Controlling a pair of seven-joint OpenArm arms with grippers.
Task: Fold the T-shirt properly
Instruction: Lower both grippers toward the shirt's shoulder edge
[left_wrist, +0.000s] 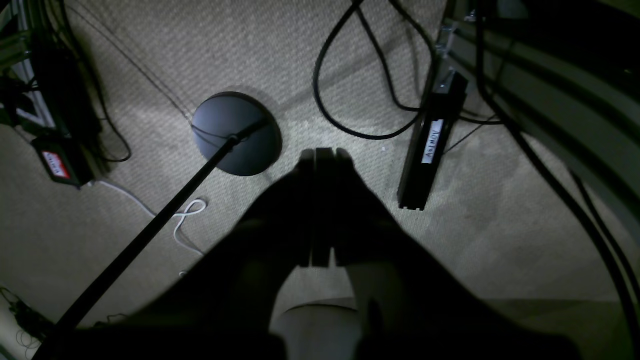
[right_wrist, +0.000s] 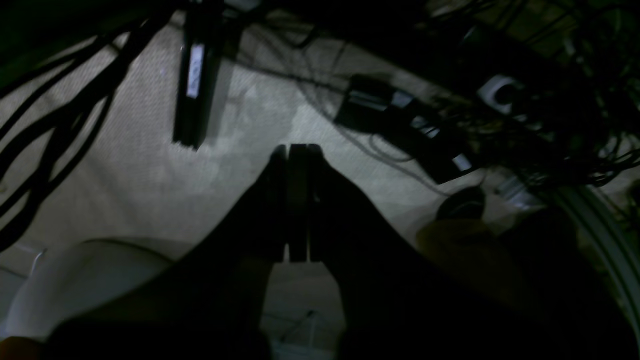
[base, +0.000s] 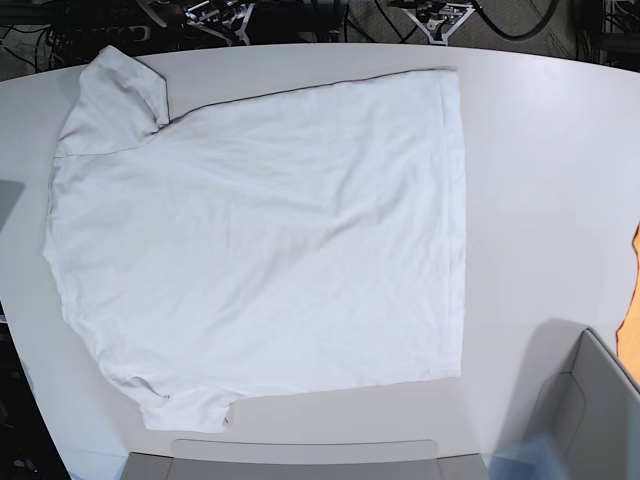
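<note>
Looking down from the base view, we see the white T-shirt (base: 260, 240) spread flat and unfolded across the white bench (base: 540, 180), collar end toward the view's left. Neither arm reaches it: our left gripper (left_wrist: 325, 155) and right gripper (right_wrist: 295, 150) hang over carpet (left_wrist: 280, 50) beside cables (left_wrist: 350, 115), each with jaws pressed together on nothing

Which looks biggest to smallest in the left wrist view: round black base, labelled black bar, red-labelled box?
As they look in that view:
1. Round black base
2. Labelled black bar, long but narrow, so close to the base in area; the order of these two is unsure
3. Red-labelled box, clearly smallest
</note>
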